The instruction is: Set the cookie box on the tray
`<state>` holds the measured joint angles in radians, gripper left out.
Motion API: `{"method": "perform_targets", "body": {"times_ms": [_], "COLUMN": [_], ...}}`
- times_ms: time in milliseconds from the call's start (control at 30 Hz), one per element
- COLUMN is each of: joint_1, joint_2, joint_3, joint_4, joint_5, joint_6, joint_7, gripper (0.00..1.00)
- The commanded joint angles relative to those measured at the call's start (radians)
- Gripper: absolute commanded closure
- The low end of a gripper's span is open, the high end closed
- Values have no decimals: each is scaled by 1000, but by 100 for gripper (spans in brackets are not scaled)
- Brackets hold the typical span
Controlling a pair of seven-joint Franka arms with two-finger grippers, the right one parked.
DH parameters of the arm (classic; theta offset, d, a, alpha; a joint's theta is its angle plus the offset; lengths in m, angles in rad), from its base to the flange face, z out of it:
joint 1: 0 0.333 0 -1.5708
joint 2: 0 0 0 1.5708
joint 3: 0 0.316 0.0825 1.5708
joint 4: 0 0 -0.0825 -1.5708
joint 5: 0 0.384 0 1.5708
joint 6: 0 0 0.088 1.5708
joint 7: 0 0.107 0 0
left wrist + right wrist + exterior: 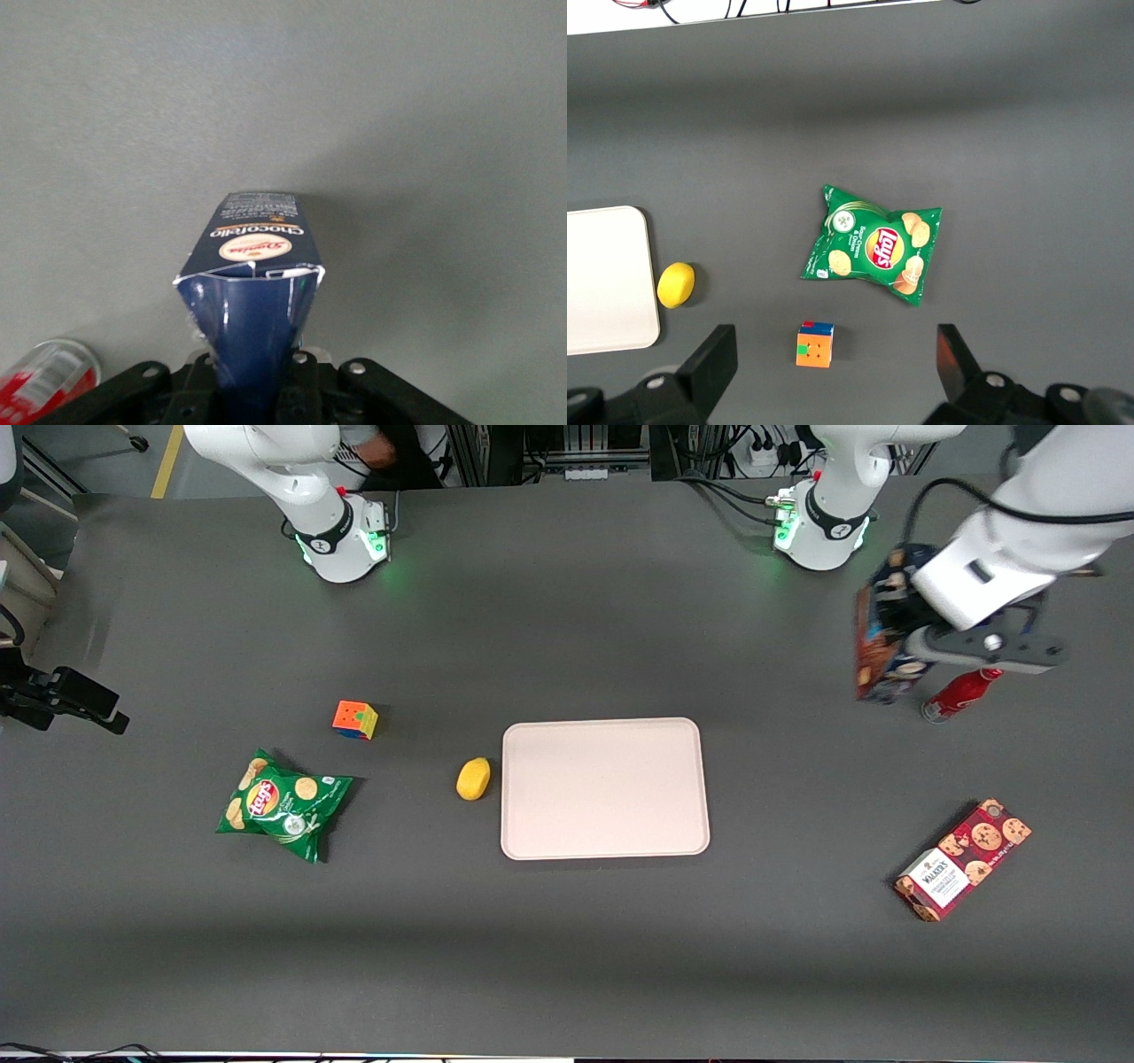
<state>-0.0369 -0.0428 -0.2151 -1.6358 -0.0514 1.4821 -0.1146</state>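
- One box is off the bench, clamped in the gripper at one end; its long axis points away from the wrist, above the working arm's end of the bench.
- The tray lies mid-bench, well apart from the gripper, toward the parked arm and nearer the front camera; the carry likely runs that way.
- Nothing sits on the tray; a lemon lies just beside its short edge.
- Readable on the box: "Chocofello", above a round white-and-orange logo.
- A red can lies under the gripper.
- Other labels: "Walkers" on the red carton, "Lay's" on the green bag.
- A puzzle cube lies near the bag.
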Motion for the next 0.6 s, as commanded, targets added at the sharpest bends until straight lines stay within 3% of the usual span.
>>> {"method": "perform_targets", "body": {"times_ms": [0,133,300,567], "joint_1": [-5,-8,-12,-26], "joint_2": [196,313,464,636], "joint_3": [-104,-187,-271,-311], "joint_4": [160,179,168,160], "joint_5": [-36,-28,31,117], "joint_6": [-23,68,194,371], "joint_7": [-226,-319,-421,-517], "gripper": [100,100,100,100]}}
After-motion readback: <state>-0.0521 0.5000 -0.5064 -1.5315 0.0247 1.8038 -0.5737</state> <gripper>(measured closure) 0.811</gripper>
